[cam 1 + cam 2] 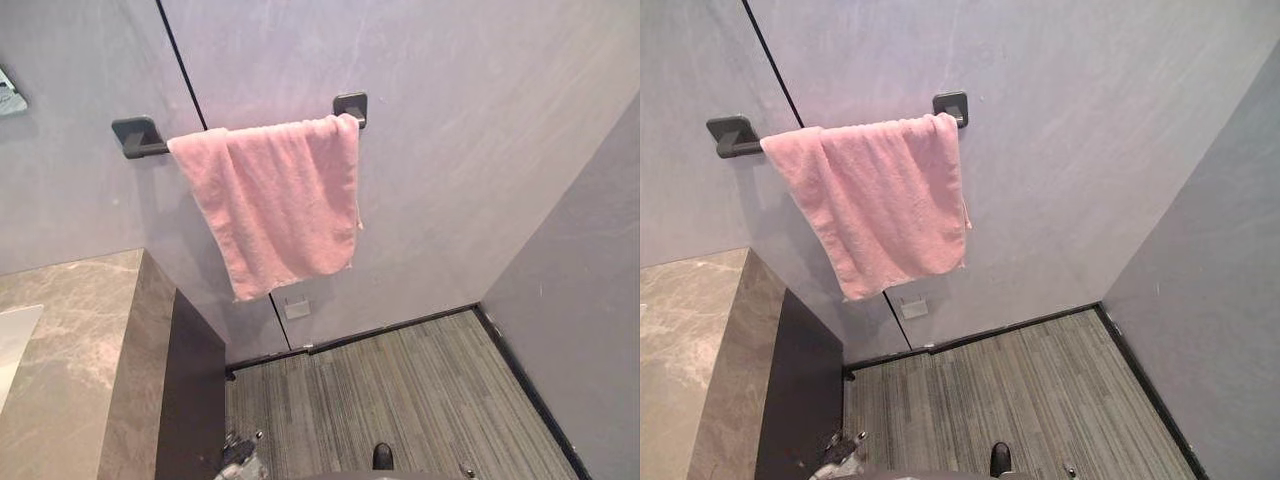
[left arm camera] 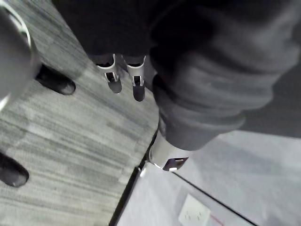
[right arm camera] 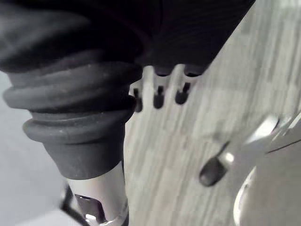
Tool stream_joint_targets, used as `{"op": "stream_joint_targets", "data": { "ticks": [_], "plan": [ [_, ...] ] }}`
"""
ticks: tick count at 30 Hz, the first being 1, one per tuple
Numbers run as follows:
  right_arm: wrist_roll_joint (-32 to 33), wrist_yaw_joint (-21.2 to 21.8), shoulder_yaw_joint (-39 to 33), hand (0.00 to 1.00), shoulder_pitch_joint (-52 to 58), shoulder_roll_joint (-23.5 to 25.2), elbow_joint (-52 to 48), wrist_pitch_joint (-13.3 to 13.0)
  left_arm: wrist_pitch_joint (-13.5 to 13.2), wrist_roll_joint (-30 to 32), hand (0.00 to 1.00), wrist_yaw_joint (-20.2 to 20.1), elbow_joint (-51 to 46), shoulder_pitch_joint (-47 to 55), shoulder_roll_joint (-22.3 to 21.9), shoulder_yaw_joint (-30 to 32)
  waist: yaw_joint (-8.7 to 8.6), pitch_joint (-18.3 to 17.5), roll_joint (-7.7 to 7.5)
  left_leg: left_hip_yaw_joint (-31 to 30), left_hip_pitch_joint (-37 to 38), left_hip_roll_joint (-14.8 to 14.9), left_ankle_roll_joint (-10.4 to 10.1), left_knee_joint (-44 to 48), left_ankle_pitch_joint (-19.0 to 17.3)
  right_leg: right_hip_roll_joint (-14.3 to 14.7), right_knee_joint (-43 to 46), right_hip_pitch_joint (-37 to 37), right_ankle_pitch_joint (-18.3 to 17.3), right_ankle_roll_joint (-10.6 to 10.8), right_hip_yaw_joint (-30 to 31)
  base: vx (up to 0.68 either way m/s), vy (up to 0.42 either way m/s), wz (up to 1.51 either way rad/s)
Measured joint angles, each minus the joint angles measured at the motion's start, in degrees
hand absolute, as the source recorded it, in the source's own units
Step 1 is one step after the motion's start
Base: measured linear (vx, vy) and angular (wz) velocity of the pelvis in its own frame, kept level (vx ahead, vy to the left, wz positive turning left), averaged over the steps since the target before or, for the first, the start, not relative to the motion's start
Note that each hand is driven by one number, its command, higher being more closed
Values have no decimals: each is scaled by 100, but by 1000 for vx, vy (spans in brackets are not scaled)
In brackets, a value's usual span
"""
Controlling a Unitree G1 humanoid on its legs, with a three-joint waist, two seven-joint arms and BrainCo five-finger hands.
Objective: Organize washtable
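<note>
A pink towel [image 1: 275, 205] hangs slanted and bunched over a dark wall bar [image 1: 140, 137], its lower corner drooping to the left. At the left lies the marble washtable top [image 1: 85, 350], with a white basin edge [image 1: 12, 340] at its far left. My left hand [image 2: 124, 77] hangs low above the striped floor, fingers straight and holding nothing. My right hand [image 3: 160, 92] also hangs over the floor, fingers relaxed and empty. Both hands are far below the towel.
A dark cabinet side [image 1: 190, 400] drops below the washtable. Grey striped flooring [image 1: 400, 390] fills the corner between the back wall and a side wall [image 1: 590, 300] on the right. A small wall socket [image 1: 297, 308] sits under the towel.
</note>
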Motion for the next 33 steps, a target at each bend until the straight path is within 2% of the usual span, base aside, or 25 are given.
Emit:
{"op": "stream_joint_targets", "data": {
  "ticks": [2,4,5,6,8,9,10,11,12,14,16,17,18,20,21,23,24,25,27,28,29,30,31,32,33],
  "plan": [
    [-628,109,166,0,-58,-83,35,91,108,323,0,32,156,86,68,367,35,37,-56,-63,-15,-40,7,18,-2,-34,30,6,3,34,3,87,44,10],
    [-1017,189,435,0,-248,-194,154,168,154,457,0,30,152,87,134,430,37,143,-92,-122,-105,-72,50,206,-54,-99,116,-7,-22,51,-27,35,47,11],
    [-1160,199,560,0,-350,-234,143,181,165,507,0,7,122,62,139,428,11,254,-50,-204,-131,-82,79,329,-114,-138,343,-44,-117,69,-55,-5,81,38],
    [-1311,203,686,0,-391,-238,86,191,177,630,0,-64,25,34,165,397,0,381,-66,-376,-190,-84,136,507,-192,-218,920,-198,-401,84,-134,-21,51,51],
    [-1460,206,791,0,-388,-258,56,184,188,703,0,-79,3,-34,217,310,12,393,-95,-544,-256,-110,167,580,-212,-289,1293,-296,-521,132,-118,3,66,69],
    [-1627,209,972,0,-400,-295,40,191,264,852,0,-104,-118,-51,255,160,16,420,-77,-734,-333,-112,210,591,-178,-358,1594,-325,-697,244,57,46,108,86],
    [-1679,205,1022,0,-414,-329,-4,191,269,861,0,-116,-183,-48,261,143,17,436,-109,-819,-354,-131,229,593,-143,-442,2002,-400,-990,205,196,59,82,133],
    [-1896,199,1153,0,-383,-293,-46,191,262,848,0,-105,-264,-37,303,4,12,364,-281,-1145,-375,-271,209,580,-54,-586,3405,-596,-1681,346,475,62,-63,119],
    [-2066,206,1271,0,-369,-286,-23,192,249,823,0,-101,-340,-29,322,-93,37,310,-367,-1321,-427,-335,192,607,-38,-630,3688,-543,-1873,410,622,53,-127,127],
    [-2247,228,1584,0,-410,-252,-2,196,207,690,0,-104,-361,-22,355,-235,83,254,-470,-1570,-618,-465,148,787,-12,-698,3406,-412,-2181,389,732,48,-192,73],
    [-2327,321,1855,0,-556,-233,-6,188,181,476,0,-94,-346,-75,299,-275,157,271,-406,-1653,-858,-422,74,928,33,-643,2868,-187,-2329,246,582,-44,-203,32],
    [-2353,358,1982,0,-665,-308,-8,195,145,317,0,-80,-339,-103,234,-293,165,415,-213,-1739,-944,-316,13,1014,69,-530,2657,-78,-2299,183,488,-104,-180,25],
    [-2346,366,2015,0,-688,-352,-34,182,136,259,0,-61,-331,-95,210,-294,157,502,-138,-1805,-950,-268,-22,1045,90,-479,2637,-24,-2267,133,436,-146,-154,37],
    [-2354,303,2141,0,-674,-441,-47,164,62,150,0,-3,-311,-89,156,-300,160,643,-62,-2011,-950,-162,-130,1146,154,-332,2769,81,-2306,52,234,-175,-143,44],
    [-2350,297,2172,0,-662,-459,-44,160,43,143,0,5,-311,-88,148,-297,159,657,-59,-2056,-949,-133,-144,1157,162,-306,2819,85,-2337,-1,169,-179,-161,42],
    [-2347,251,2204,0,-670,-468,-48,135,26,-47,0,-5,-291,-77,136,-273,145,700,-48,-2089,-946,28,-326,1073,317,-200,2942,88,-2387,-125,-73,-251,-173,43],
    [-2339,225,2205,0,-671,-469,-41,136,27,-92,0,-12,-293,-69,135,-259,151,698,-56,-2086,-940,45,-316,1002,381,-191,2947,77,-2398,-159,-132,-280,-146,45],
    [-2330,180,2177,0,-669,-499,-5,136,34,-100,0,-20,-289,-59,135,-228,139,695,-58,-2056,-943,77,-215,741,567,-184,2944,69,-2397,-199,-273,-223,-93,60],
    [-2324,185,2073,0,-679,-468,-2,141,52,-111,0,-42,-281,-51,138,-163,72,694,-69,-1867,-982,131,-12,408,467,-234,2864,41,-2401,-257,-568,-154,-52,81],
    [-2333,185,2046,0,-693,-451,2,144,53,-134,0,-51,-285,-44,146,-99,31,705,-110,-1755,-1064,107,162,389,399,-324,2755,46,-2342,-288,-735,-83,34,101],
    [-2336,198,1966,0,-714,-449,38,146,44,-172,0,-50,-293,-47,143,19,22,730,-139,-1377,-1265,60,200,818,383,-482,2737,35,-2278,-332,-972,-80,65,113],
    [-2341,204,1890,0,-722,-472,54,152,50,-164,0,-47,-287,-15,128,23,24,732,-51,-1134,-1301,37,467,1254,516,-483,2757,99,-2283,-278,-1141,-65,65,87],
    [-2342,204,1875,0,-741,-465,63,152,50,-165,0,-48,-285,-7,125,20,24,739,-47,-1102,-1308,34,449,1246,501,-458,2764,114,-2292,-262,-1169,-38,35,78],
    [-2427,207,1850,0,-793,-464,126,183,54,-161,0,-53,-282,-8,155,38,33,762,-12,-1184,-1361,-35,441,1214,666,-487,2744,176,-2300,-255,-1289,-51,55,87],
    [-2571,203,1763,0,-799,-451,192,197,48,-161,0,-52,-265,81,183,70,26,720,-122,-1230,-1271,-54,378,705,804,-583,2436,262,-2129,-260,-1589,-13,86,98]
  ]
}}
